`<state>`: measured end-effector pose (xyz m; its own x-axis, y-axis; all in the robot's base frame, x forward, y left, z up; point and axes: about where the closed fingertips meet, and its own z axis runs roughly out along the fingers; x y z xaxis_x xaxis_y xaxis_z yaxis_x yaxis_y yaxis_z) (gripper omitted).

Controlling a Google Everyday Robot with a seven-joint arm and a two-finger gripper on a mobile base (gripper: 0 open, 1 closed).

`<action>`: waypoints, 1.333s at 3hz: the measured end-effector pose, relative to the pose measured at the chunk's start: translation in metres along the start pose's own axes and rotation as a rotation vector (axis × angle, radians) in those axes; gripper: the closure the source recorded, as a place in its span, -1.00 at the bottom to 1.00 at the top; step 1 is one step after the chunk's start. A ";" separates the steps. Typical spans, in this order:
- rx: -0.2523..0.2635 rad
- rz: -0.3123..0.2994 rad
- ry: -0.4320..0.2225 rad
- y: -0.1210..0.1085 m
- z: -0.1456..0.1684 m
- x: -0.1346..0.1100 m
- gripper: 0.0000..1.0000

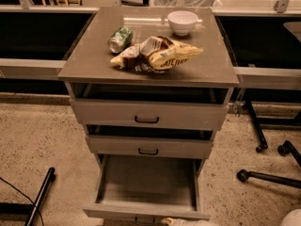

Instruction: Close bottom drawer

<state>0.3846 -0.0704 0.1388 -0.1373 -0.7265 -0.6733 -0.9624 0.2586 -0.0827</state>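
Observation:
The bottom drawer (146, 182) is the lowest of three grey-beige drawers and is pulled far out, its long plain tray empty. Its flat front (141, 213) lies at the lower edge of the view, with the small black handle (143, 219) just showing. Only a pale tip of my gripper (186, 221) shows at the bottom edge, just in front of the drawer front and right of the handle. The middle drawer (148, 146) and the taller top drawer (147, 114) each stand slightly out.
On the cabinet top (89, 62) lie a green can (120, 39), a crumpled chip bag (157, 54) and a white bowl (182, 21). Chair legs with castors (263, 147) stand to the right. A black bar (40, 197) lies on the floor at left.

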 end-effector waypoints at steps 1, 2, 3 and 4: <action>0.000 0.000 0.000 0.000 0.000 0.000 -1.00; 0.000 0.000 0.000 0.000 0.000 0.000 -1.00; -0.041 -0.037 -0.020 0.018 -0.003 -0.008 -0.47; -0.096 -0.095 -0.084 0.016 0.019 -0.025 0.00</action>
<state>0.3770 -0.0358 0.1407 -0.0288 -0.6880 -0.7251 -0.9886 0.1266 -0.0809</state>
